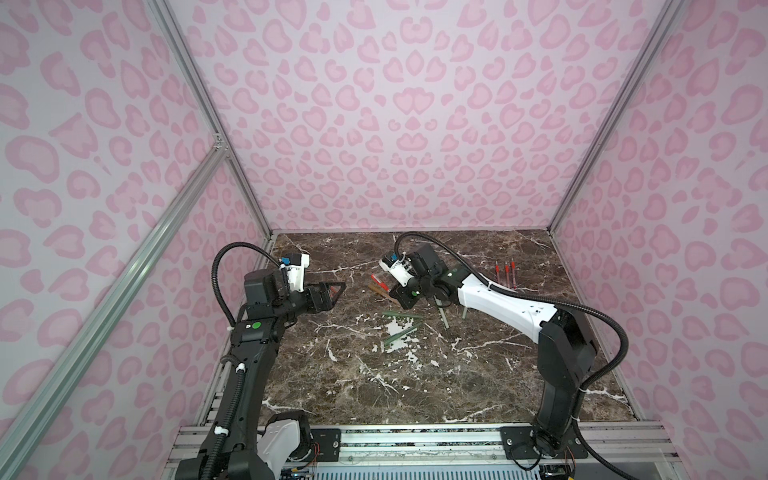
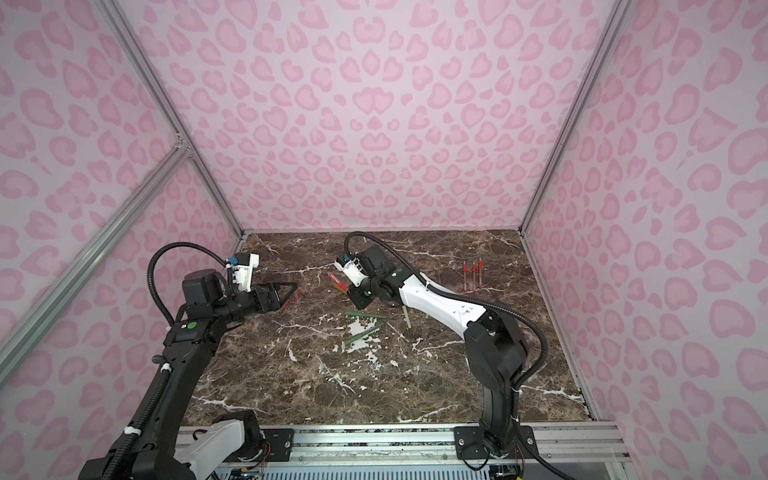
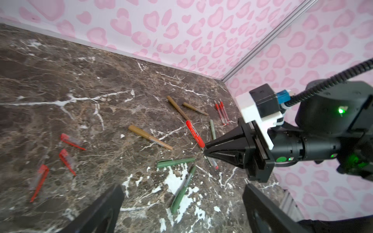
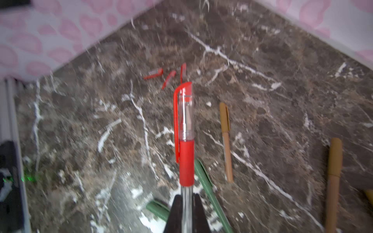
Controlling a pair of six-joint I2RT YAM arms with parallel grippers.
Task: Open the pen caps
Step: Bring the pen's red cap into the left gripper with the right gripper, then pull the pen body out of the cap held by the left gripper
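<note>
Three red caps [image 3: 65, 156] lie off on the counter [image 3: 60, 80] by the L claw [image 1: 332, 293], jaws wide, prob. set to pull. R claw [image 4: 186, 199] clamps a red pen [image 4: 186, 161] by its clear barrel, cap [image 4: 183, 113] on and free, pointed across; green pens [image 3: 175, 162] & tan pens [image 3: 149, 137] look capped, center counter.

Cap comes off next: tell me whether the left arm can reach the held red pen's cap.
Probably yes: the cap sticks out beyond the right gripper, whose jaws pinch the clear barrel; the left gripper faces it, jaws open, nothing between.
</note>
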